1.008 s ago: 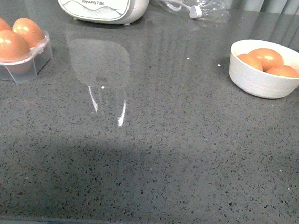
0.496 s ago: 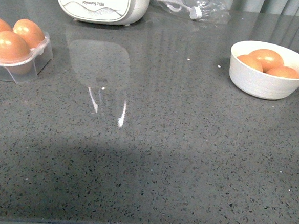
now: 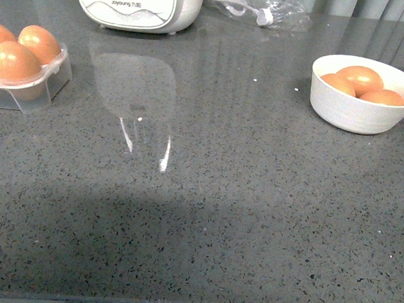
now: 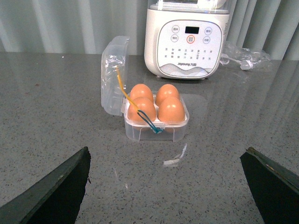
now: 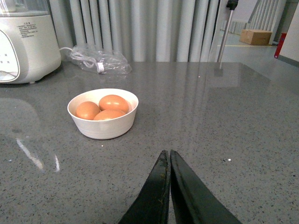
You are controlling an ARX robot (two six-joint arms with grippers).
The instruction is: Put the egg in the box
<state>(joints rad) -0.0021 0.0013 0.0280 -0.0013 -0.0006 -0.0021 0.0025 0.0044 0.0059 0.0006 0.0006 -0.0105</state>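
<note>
The clear plastic box (image 4: 156, 133) stands with its lid (image 4: 114, 70) open and several brown eggs (image 4: 171, 109) in its cups. It also shows at the left edge of the front view (image 3: 32, 94). Three more brown eggs (image 3: 360, 78) lie in a white bowl (image 3: 357, 117) at the right, also seen in the right wrist view (image 5: 103, 128). My left gripper (image 4: 167, 149) is open and empty, low over the counter, facing the box from a distance. My right gripper (image 5: 167, 153) is shut and empty, short of the bowl. Neither gripper shows in the front view.
A large white appliance (image 3: 136, 5) stands at the back, also in the left wrist view (image 4: 187, 39) just behind the box. A crumpled clear plastic bag (image 3: 257, 10) lies at the back beside it. The grey stone counter (image 3: 218, 215) has its front edge near me.
</note>
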